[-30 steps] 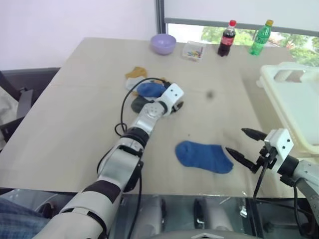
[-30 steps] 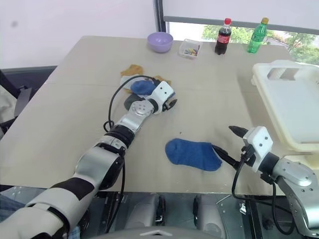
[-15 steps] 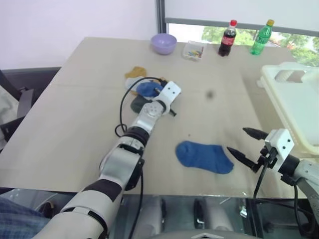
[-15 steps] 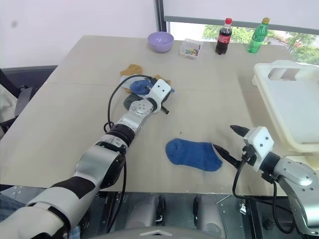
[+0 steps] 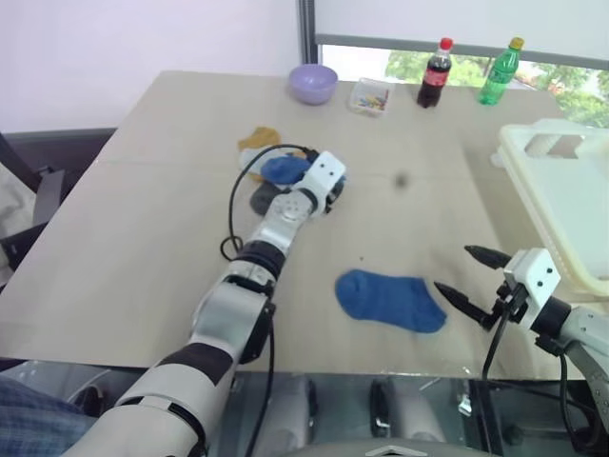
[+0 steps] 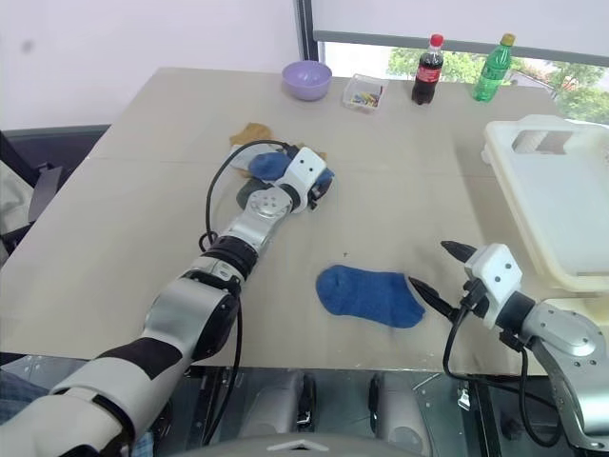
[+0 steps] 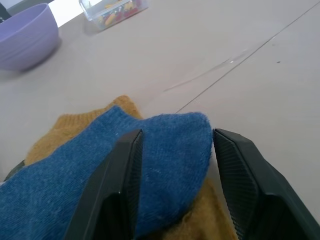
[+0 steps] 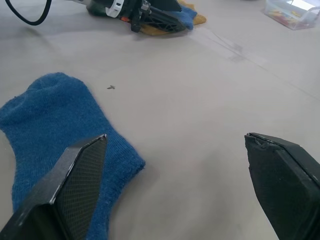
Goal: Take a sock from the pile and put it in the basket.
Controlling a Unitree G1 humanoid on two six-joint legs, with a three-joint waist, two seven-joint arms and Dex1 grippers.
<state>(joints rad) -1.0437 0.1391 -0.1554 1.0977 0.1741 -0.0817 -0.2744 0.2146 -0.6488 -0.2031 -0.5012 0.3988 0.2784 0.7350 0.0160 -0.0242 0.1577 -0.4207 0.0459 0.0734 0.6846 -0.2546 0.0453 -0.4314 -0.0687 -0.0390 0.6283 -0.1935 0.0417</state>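
Note:
The pile (image 5: 265, 162) of socks lies mid-table: a mustard one, a dark one and a blue sock (image 7: 150, 160) on top. My left gripper (image 7: 177, 131) is at the pile's right edge, open, one finger on each side of that blue sock's end. Another blue sock (image 5: 388, 300) lies flat alone near the table's front edge. Just right of it my right gripper (image 5: 453, 268) hovers low, open and holding nothing. The cream-white basket (image 5: 519, 181) stands at the table's right side.
At the far edge stand a lilac bowl (image 5: 312, 83), a small clear box (image 5: 368, 95) of coloured bits, a cola bottle (image 5: 434, 71) and a green bottle (image 5: 500, 69). A black cable (image 5: 238, 205) loops beside the left arm.
My left gripper was wider open half a second ago and now stands partly open around the pile's blue sock. The right arm has kept still.

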